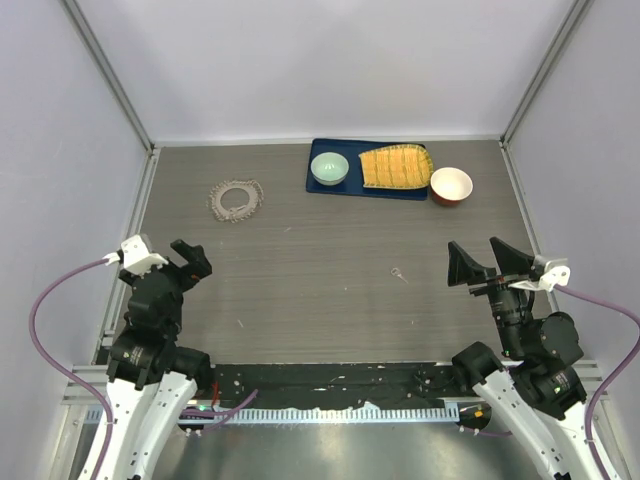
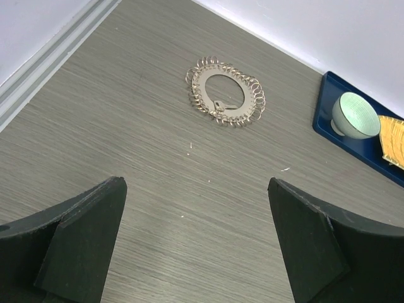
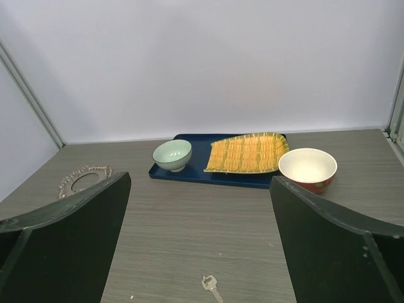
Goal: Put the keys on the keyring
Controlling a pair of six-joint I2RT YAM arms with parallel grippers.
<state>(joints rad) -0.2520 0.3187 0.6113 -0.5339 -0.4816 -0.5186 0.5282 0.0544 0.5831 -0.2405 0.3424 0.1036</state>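
Key (image 1: 398,273), tiny, thin, silver metal with a small round head, lies flat on the grey wood-grain table (image 1: 300,300), right of centre, just ahead of the right gripper (image 3: 199,180) and touching nothing else. A grey metal keyring (image 2: 203,88), fringed all round with small wire loops, lies well apart at the far left, ahead of the left gripper (image 2: 194,183). Both claws hover with jaws spread wide, holding nothing. At the far edge a dark blue tray (image 1: 352,191) carries a pale green bowl (image 1: 329,168) and a yellow woven mat (image 1: 396,167). A red bowl (image 1: 451,186) with a white inside stands just beside its right end.
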